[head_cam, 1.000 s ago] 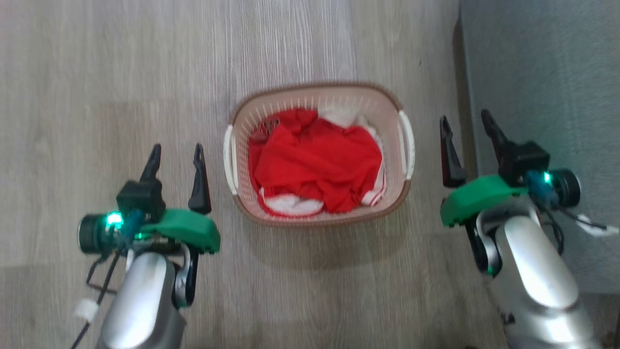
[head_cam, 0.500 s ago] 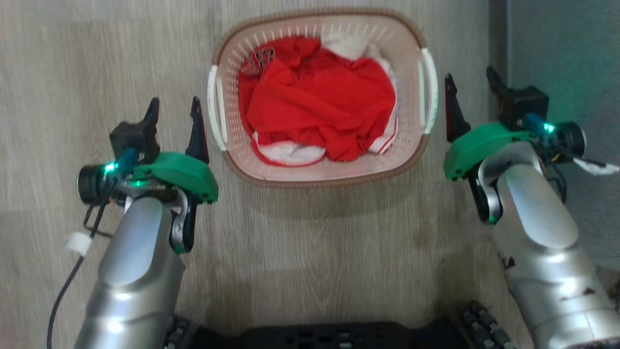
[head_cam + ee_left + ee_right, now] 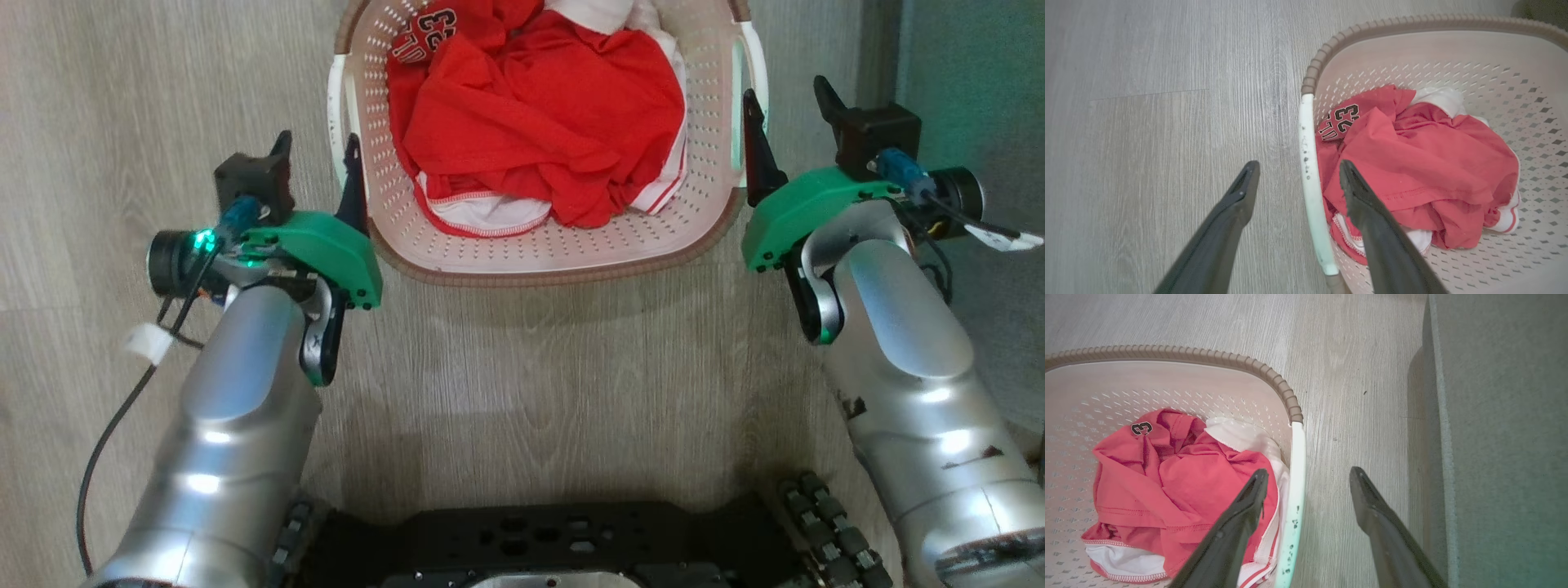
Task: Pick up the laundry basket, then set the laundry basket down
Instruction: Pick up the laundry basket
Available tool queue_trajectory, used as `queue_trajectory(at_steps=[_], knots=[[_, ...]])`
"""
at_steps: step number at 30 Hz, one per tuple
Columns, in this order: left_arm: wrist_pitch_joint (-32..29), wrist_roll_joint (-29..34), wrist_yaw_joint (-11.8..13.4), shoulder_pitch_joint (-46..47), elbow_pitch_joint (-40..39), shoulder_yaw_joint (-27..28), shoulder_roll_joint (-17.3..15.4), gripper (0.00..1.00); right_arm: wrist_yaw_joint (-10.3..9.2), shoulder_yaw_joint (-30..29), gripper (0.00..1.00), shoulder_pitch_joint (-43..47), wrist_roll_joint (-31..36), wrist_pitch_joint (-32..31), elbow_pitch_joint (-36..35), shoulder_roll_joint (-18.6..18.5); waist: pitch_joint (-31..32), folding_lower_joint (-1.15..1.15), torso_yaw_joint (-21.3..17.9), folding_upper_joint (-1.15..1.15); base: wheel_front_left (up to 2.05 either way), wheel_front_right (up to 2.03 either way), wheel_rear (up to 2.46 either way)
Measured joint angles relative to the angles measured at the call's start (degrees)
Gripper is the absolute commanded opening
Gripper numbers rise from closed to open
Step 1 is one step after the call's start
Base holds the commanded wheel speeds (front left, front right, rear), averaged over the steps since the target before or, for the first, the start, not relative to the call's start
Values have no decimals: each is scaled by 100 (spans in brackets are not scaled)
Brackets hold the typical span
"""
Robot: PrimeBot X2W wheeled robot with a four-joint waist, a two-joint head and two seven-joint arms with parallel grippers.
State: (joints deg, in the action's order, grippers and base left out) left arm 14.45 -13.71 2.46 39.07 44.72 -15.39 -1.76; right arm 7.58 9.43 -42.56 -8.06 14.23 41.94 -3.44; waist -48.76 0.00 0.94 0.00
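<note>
Laundry basket (image 3: 531,255) with red "23" jersey (image 3: 539,106)

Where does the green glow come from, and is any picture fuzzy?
Head view: a green lamp glows on the left arm, whose silver shell shows white glare, and the laundry basket throws a soft shadow on the floor. Left wrist view: sharp, but the near fingers look huge. Right wrist view: a green tint on the basket's white handle.
</note>
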Motion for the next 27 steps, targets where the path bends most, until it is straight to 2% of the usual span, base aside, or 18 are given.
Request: queue_trajectory(at_steps=[17, 27], knots=[[1, -413, -33, 787, 767, -565, 15, 100, 0, 227, 100, -714, -153, 0, 758, -22, -527, 0, 96, 0, 0, 0, 0], [1, -736, 68, 1123, 989, -972, 21, 100, 0, 339, 100, -1040, -211, 0, 1080, -37, -749, 0, 169, 0, 0, 0, 0]])
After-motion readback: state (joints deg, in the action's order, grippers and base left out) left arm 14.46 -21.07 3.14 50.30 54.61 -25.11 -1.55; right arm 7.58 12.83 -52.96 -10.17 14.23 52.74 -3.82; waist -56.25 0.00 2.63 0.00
